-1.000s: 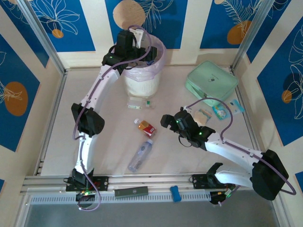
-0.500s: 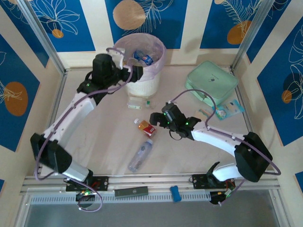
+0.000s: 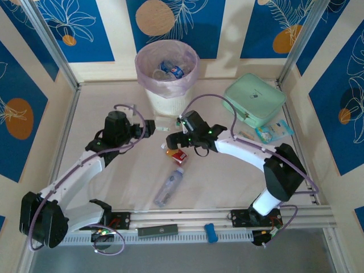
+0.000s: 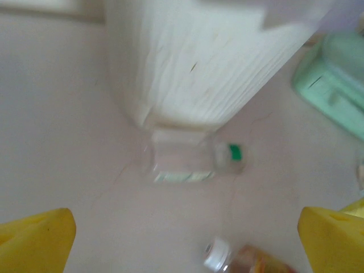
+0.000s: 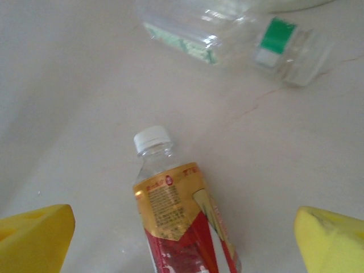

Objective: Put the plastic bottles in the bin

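Note:
The white bin (image 3: 166,96) with a pink liner stands at the back centre, with several bottles (image 3: 170,69) inside. A clear bottle with a green cap (image 4: 190,162) (image 5: 227,37) lies at the bin's foot (image 4: 187,62). The red-labelled bottle (image 3: 177,155) (image 5: 176,210) lies mid-table, white cap towards the bin. A clear blue-labelled bottle (image 3: 169,186) lies nearer the front. My left gripper (image 3: 149,127) (image 4: 185,250) is open and well above the table, left of the green-capped bottle. My right gripper (image 3: 172,140) (image 5: 182,244) is open just above the red-labelled bottle, its yellow fingertips (image 5: 34,239) on either side.
A mint green zip pouch (image 3: 254,99) (image 4: 335,85) lies at the back right, with small flat packets (image 3: 267,133) in front of it. A black bar (image 3: 157,230) and a blue piece (image 3: 211,232) sit on the front rail.
My left arm has drawn back from over the bin and come lower, still well above the table, on its near left. My right arm has swung left, over the red-labelled bottle.

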